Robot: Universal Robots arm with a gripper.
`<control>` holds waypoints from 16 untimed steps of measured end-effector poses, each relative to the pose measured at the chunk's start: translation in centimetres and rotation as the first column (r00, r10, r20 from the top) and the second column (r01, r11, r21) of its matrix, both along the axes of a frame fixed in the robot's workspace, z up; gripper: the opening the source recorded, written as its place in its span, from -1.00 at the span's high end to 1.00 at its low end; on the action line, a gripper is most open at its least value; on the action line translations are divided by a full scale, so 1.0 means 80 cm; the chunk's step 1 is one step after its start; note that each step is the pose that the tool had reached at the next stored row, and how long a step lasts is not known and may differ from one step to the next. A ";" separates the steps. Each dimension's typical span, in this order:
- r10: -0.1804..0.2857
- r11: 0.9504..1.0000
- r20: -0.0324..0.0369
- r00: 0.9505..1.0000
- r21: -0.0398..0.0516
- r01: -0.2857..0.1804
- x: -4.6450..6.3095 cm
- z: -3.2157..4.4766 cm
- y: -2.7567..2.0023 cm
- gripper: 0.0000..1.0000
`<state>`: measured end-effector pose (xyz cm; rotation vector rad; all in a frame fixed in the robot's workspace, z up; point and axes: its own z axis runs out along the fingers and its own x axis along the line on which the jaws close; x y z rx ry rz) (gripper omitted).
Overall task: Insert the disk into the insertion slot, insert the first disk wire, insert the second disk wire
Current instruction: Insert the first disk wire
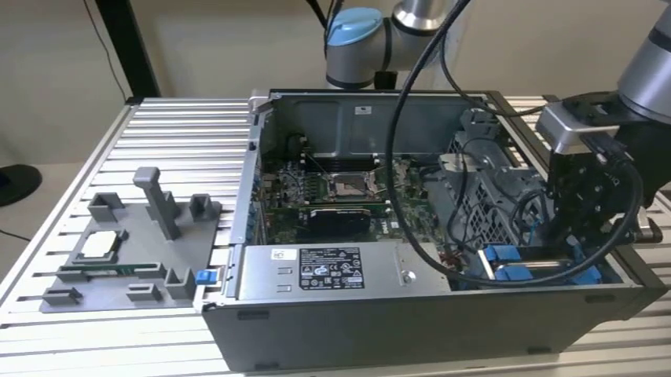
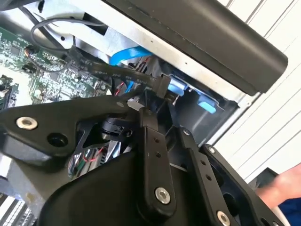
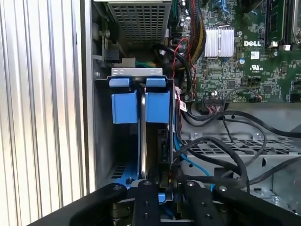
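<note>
My gripper [image 3: 170, 183] low in the case's [image 1: 419, 322] corner, clenched on a black wire [image 2: 117, 73] by its plug, I saw the disk [image 3: 162, 146] standing edge-on in the slot [image 3: 136, 71], blue tabs [image 3: 157, 101] at its end

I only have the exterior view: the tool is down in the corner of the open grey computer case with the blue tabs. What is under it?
Observer: In the first wrist view the tool hangs over the rectangular grey drive-bay slot, with two bright blue plastic tabs side by side in it.
Operator: Any wire at the tool?
Observer: In the second wrist view a flat black cable ends in a black connector right at the tool.
Operator: Other wires nearby?
Observer: A bright blue cable loops just beyond that connector.
</note>
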<state>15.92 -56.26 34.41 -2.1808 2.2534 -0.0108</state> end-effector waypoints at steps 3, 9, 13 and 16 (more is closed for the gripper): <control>0.000 1.000 0.000 1.000 0.000 0.000 0.000 0.0134 0.0000 1.00; -0.001 1.000 0.000 1.000 0.000 0.001 0.000 0.0349 0.0000 1.00; -0.001 1.000 0.000 1.000 0.000 0.001 0.000 0.0388 0.0000 1.00; -0.001 1.000 -0.002 1.000 -0.002 0.001 0.001 0.0390 0.0010 -1.00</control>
